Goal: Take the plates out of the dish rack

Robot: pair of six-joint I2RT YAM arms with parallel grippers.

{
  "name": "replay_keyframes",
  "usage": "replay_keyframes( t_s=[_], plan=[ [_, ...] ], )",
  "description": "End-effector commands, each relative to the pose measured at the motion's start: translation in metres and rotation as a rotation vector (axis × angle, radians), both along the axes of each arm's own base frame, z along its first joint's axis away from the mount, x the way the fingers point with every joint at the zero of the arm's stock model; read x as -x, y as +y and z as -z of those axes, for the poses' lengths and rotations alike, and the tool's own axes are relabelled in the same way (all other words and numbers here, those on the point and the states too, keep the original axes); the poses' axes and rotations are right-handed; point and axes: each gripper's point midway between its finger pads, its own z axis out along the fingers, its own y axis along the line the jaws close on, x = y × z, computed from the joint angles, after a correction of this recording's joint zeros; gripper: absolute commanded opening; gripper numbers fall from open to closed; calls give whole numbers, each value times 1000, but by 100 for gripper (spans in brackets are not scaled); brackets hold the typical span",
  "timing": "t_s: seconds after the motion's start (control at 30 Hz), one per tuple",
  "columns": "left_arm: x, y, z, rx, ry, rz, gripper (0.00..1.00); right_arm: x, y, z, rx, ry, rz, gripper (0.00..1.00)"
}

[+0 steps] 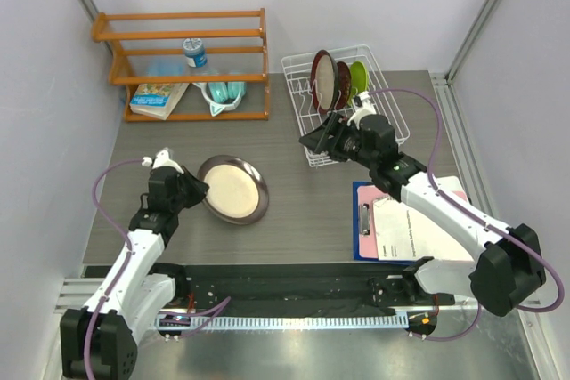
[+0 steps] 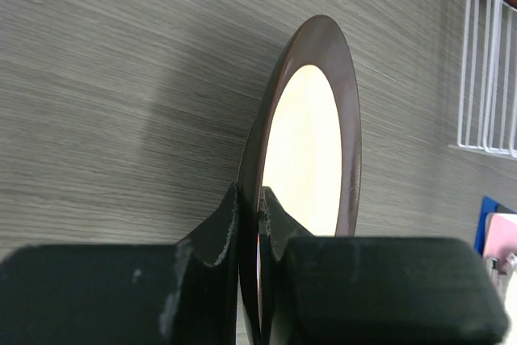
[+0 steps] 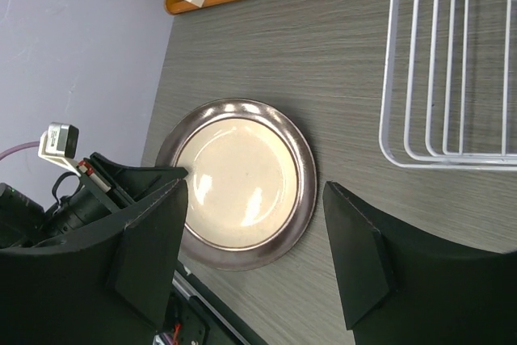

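On the left half of the table [image 1: 294, 211], the grey-rimmed plate [image 1: 233, 189] is pinched at its near rim by the left gripper [image 2: 258, 224]. Its fingers [image 2: 216, 236] are closed down to the rim's thickness, one on each face of the lip. A rim pinch is presumably used because a flat plate offers no other purchase. The plate is seen tilted, clear of the dish rack [image 1: 385, 95]. Whether its far edge is touching the table cannot be told. Judged: set-down step, release not yet done.

The right gripper [image 3: 256, 199] is held wide open and empty at the rack's near-left corner. Judged: staged for the next pick.

Three plates are stood on edge between the rack's tines: maroon-rimmed plate [image 1: 324, 79], dark red plate [image 1: 344, 84], lime green plate [image 1: 358, 76]. Their top edges are left exposed that way, so the same rim pinch can be used. The maroon-rimmed one is probably nearest the open fingers and is expected to be taken next.

Progress judged at about a quarter.

Risk: a clatter or slide if the grey-rimmed plate is released before it lies flat. Drop space on the right is limited by the clipboard [image 1: 363, 220].
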Motion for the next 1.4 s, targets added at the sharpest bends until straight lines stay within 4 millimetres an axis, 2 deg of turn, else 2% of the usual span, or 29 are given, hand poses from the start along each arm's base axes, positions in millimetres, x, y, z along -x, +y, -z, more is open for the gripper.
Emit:
replay_keyframes(
  t_s=[0.0, 0.17, 0.27, 0.3, 0.37, 0.4, 0.43, 0.6, 0.7, 0.77, 0.9, 0.93, 0.97, 1.03, 1.1, 1.2, 1.37],
  plan=[
    [-19, 8, -37, 29, -171, -64, 0, -2, -5, 5, 29, -9, 0, 74],
    [-10, 37, -28, -46, -160, -196, 0, -10, -10, 14, 54, 0, 15, 74],
    [-6, 56, -20, -119, -110, -276, 0, -20, -22, 21, 108, 12, 59, 74],
    [-6, 60, -21, -132, -104, -295, 0, -29, -28, 18, 126, 3, 96, 74],
    [-6, 64, -13, -159, -68, -307, 0, -33, -31, 20, 173, 6, 96, 74],
    [-7, 65, -13, -166, -62, -310, 0, -37, -32, 12, 175, -11, 103, 74],
    [-7, 66, -6, -173, -34, -317, 4, -40, -34, 17, 198, 4, 113, 74],
    [-10, 69, 13, -193, 43, -333, 19, -50, -35, 5, 229, -26, 122, 74],
    [-9, 71, 24, -208, 96, -338, 19, -56, -39, -1, 264, -36, 136, 74],
    [-9, 71, 29, -208, 110, -342, 20, -68, -51, 5, 306, -32, 199, 74],
    [-10, 70, 32, -209, 120, -334, 21, -84, -61, 7, 366, -21, 239, 74],
    [-10, 69, 32, -210, 122, -330, 32, -86, -62, 9, 378, -24, 240, 74],
    [-11, 69, 30, -212, 122, -327, 35, -90, -64, 10, 382, -21, 248, 74],
    [-11, 70, 32, -220, 128, -323, 34, -98, -68, 13, 382, -6, 257, 74],
    [-11, 70, 33, -227, 135, -323, 39, -104, -68, 16, 378, 2, 248, 74],
    [-14, 70, 30, -229, 127, -320, 40, -110, -72, 12, 389, -6, 259, 74],
    [-15, 71, 34, -237, 143, -321, 48, -124, -80, 11, 445, -17, 287, 74]
  ],
)
